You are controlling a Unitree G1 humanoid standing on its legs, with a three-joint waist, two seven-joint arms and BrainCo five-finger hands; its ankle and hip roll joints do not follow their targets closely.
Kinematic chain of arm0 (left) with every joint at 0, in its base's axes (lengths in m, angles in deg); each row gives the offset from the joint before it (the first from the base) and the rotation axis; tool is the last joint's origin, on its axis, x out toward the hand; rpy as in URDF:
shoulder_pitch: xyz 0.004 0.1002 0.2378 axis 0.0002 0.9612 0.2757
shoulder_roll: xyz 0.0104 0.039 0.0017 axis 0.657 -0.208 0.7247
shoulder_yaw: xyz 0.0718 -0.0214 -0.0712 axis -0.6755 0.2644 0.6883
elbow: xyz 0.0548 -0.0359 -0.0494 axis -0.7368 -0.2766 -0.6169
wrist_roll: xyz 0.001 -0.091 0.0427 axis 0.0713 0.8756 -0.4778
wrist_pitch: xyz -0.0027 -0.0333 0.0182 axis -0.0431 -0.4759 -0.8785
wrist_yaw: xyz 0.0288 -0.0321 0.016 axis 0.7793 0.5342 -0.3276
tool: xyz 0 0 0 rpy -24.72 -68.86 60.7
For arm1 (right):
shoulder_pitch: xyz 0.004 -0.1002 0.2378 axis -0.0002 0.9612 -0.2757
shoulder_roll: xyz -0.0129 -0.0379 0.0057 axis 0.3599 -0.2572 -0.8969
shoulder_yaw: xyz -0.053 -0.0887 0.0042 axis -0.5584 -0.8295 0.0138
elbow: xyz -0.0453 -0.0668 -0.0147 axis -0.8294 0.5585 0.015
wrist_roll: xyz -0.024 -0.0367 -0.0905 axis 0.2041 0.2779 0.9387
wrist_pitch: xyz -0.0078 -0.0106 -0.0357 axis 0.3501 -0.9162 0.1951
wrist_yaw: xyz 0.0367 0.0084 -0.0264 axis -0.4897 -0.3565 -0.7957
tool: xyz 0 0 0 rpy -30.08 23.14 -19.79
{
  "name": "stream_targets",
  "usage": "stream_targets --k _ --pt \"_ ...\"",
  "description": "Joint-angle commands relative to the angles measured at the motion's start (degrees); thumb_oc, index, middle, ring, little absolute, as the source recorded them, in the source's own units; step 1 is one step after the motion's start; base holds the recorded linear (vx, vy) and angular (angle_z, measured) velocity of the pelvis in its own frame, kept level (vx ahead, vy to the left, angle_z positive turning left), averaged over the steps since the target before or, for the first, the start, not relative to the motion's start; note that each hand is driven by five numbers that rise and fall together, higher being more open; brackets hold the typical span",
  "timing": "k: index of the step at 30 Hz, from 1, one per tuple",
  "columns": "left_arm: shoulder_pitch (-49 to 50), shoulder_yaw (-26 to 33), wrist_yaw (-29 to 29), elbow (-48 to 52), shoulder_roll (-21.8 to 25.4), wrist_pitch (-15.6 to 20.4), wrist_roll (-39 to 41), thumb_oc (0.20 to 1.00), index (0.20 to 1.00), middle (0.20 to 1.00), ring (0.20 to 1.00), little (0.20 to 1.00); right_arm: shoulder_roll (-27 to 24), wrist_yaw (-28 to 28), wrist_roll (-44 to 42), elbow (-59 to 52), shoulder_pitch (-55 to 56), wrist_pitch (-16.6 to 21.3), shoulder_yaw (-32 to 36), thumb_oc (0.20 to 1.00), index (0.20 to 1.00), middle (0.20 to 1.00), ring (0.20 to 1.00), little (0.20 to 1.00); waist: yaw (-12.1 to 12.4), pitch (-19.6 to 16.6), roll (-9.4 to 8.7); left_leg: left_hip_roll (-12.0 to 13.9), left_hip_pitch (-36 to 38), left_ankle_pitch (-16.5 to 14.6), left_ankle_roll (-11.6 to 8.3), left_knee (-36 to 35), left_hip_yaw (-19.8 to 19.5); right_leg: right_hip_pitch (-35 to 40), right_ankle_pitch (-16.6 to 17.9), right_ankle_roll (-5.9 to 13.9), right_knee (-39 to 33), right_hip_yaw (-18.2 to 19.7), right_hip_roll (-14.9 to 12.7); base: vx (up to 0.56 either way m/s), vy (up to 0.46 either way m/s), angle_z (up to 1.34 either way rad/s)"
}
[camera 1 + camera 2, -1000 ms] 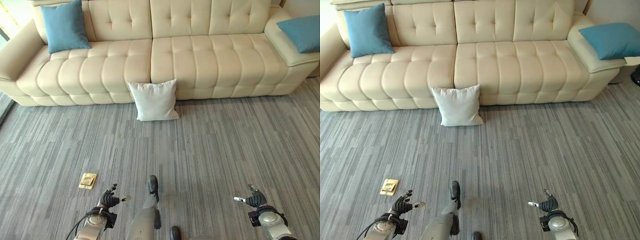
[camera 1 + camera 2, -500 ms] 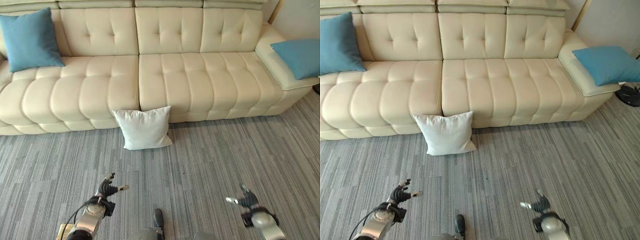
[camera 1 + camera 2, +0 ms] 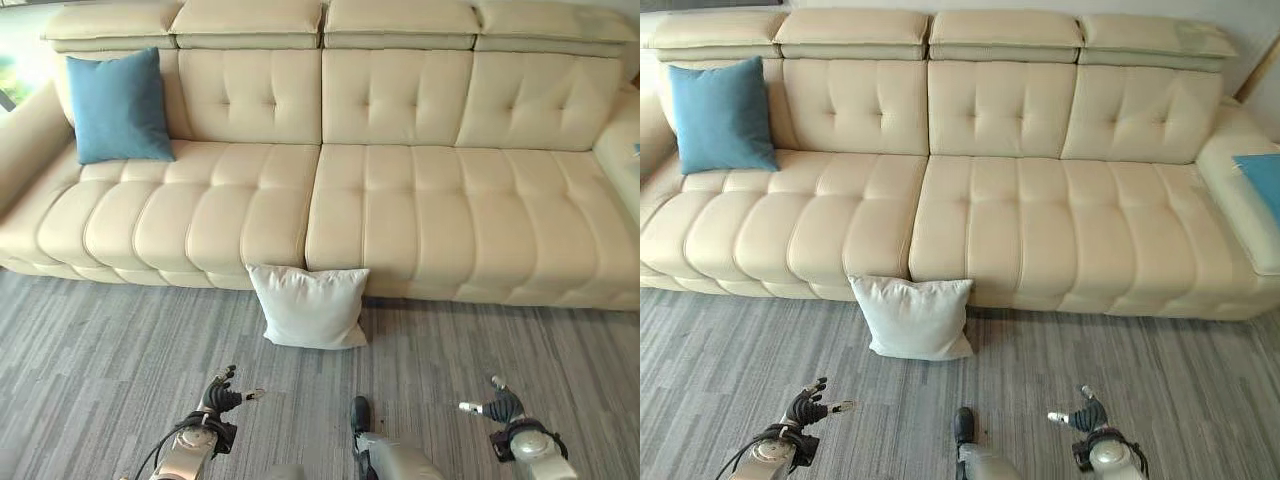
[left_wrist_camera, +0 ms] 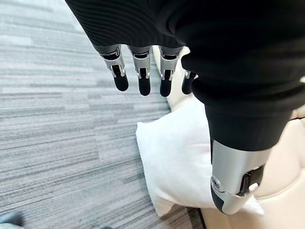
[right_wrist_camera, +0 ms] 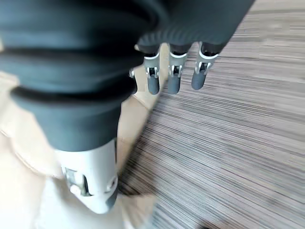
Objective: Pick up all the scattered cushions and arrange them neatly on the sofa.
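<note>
Left eye view has the whole deal laid out: a long cream sofa (image 3: 400, 200) with one blue cushion (image 3: 118, 107) propped upright against the backrest at its left end, so that one looks sorted already. The white cushion (image 3: 311, 307) is the obvious leftover; it sits on the grey carpet (image 3: 90, 350), leaning against the sofa's front right about where the two seat sections meet. In the right eye view there's also a sliver of a second blue cushion (image 3: 1262, 178) on the wide arm at the sofa's right end. It's on the sofa, technically, but I can't tell from that little strip whether it counts as neat or needs moving. Both robot hands are low and near the camera, well short of the white cushion and holding nothing. The left robot hand (image 4: 143, 71) has its fingers straight and spread out with the thumb off to the side, and its wrist view looks past them at the white cushion on the floor. The right robot hand (image 5: 174, 71) looks the same, fingers relaxed and apart, empty, with carpet and the sofa's edge past it. So I'd call this early-to-middle going: one cushion placed, one maybe placed, and the white one not yet touched. Next job, I reckon, is closing the gap and getting both hands round that white cushion.
</note>
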Motion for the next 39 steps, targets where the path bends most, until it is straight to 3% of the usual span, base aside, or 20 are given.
stream_targets --k 1,7,9,10,14,20,23,27,34,39 --pt "-1.35 -0.7 -0.24 1.33 1.34 1.43 -0.44 1.0 1.0 1.0 1.0 1.0 -3.05 1.35 -1.25 -0.24 1.17 0.52 1.67 1.0 1.0 1.0 1.0 1.0 -0.99 -0.16 -0.1 0.96 -2.04 5.95 1.95 -7.94 2.34 3.35 -12.9 8.38 7.23 0.22 -2.87 0.23 0.106 -0.07" --pt "-1.54 -1.07 -0.5 1.11 1.4 1.19 -0.42 1.0 1.0 1.0 1.0 1.0 -3.02 1.6 -0.68 0.71 1.27 0.19 1.73 1.0 1.0 1.0 1.0 1.0 -0.37 -0.33 0.58 4.05 -4.59 12.92 -0.95 -17.28 -1.91 6.88 -14.32 9.33 5.23 1.4 -3.82 0.17 0.146 -0.16" --pt "-1.69 -1.16 -0.68 1.08 1.5 1.13 -0.42 1.0 1.0 1.0 1.0 1.0 -3.11 1.78 -0.35 0.74 1.19 0.13 1.72 1.0 1.0 1.0 1.0 1.0 -0.11 -0.21 0.63 4.3 -5.5 13.85 -1.34 -17.9 -2.97 7.38 -14.4 9.67 4.82 1.65 -4.1 0.15 0.186 -0.15" --pt "-1.48 -1.09 -0.43 1.23 1.26 1.31 -0.24 1.0 1.0 1.0 1.0 1.0 -2.99 1.33 0.05 0.4 1.06 0.18 1.9 1.0 1.0 1.0 1.0 1.0 -0.09 -0.71 1.34 4.3 -4.17 13.27 -1.42 -19.99 -3.08 8.0 -14.24 10.72 4.06 2.09 -4.85 0.18 0.264 -0.29" --pt "-1.42 -0.78 -0.51 1.59 2.05 1.4 -0.37 1.0 1.0 1.0 1.0 1.0 -2.41 1.19 0.87 -1.08 0.19 0.1 1.55 1.0 1.0 1.0 1.0 1.0 0.67 -1.35 1.08 2.7 -4.16 11.06 -0.04 -17.69 -1.93 6.94 -13.04 12.15 5.14 3.62 -7.61 0.14 0.283 -0.26" --pt "-2.7 1.11 -1.56 2.5 4.72 1.54 -0.13 1.0 1.0 1.0 1.0 1.0 -0.57 0.86 1.97 -2.86 -1.99 -0.16 -0.57 1.0 1.0 1.0 1.0 1.0 1.52 0.27 0.5 1.01 -3.11 6.68 3.47 -15.06 0.7 0.1 -9.89 13.57 16.19 5.3 -10.26 0.04 0.221 -0.28" --pt "-2.11 1.63 -1.79 2.8 4.78 1.64 0.43 1.0 1.0 1.0 1.0 1.0 -0.42 0.57 2.02 -3.4 -2.43 -0.15 -1.36 1.0 1.0 1.0 1.0 1.0 1.5 0.14 0.62 0.0 -1.31 6.28 4.1 -15.88 1.03 -2.51 -9.87 12.88 17.43 4.11 -8.39 0.1 0.141 -0.31" --pt "-2.05 2.19 -2.53 1.88 4.8 1.57 0.77 1.0 1.0 1.0 1.0 1.0 -1.35 1.17 2.08 -4.31 -3.29 -0.08 -2.48 1.0 1.0 1.0 1.0 1.0 0.9 0.54 0.65 -2.03 1.36 6.07 4.43 -18.51 0.32 -6.21 -9.8 12.34 13.91 2.04 -4.51 0.11 0.06 -0.07" --pt "-3.04 4.39 -4.33 2.38 5.08 2.03 2.89 1.0 1.0 1.0 1.0 1.0 -3.37 2.16 2.11 -5.74 -4.98 -0.03 -3.17 1.0 1.0 1.0 1.0 1.0 2.36 1.99 -0.28 -2.86 -2.95 4.39 3.89 -14.05 -1.45 -6.32 -10.54 10.99 11.79 -0.3 -5.34 0.03 -0.084 0.34" --pt "-9.96 3.41 -7.27 -1.97 6.89 2.76 5.62 1.0 1.0 1.0 1.0 1.0 -4.04 4.21 1.32 -2.79 -11.71 0.01 -6.19 1.0 1.0 1.0 1.0 1.0 3.11 4.69 -0.53 -2.34 -13.45 3.57 3.79 -7.91 -2.35 -16.05 -11.4 9.73 17.32 -1.13 -5.73 -0.14 -0.129 0.21"
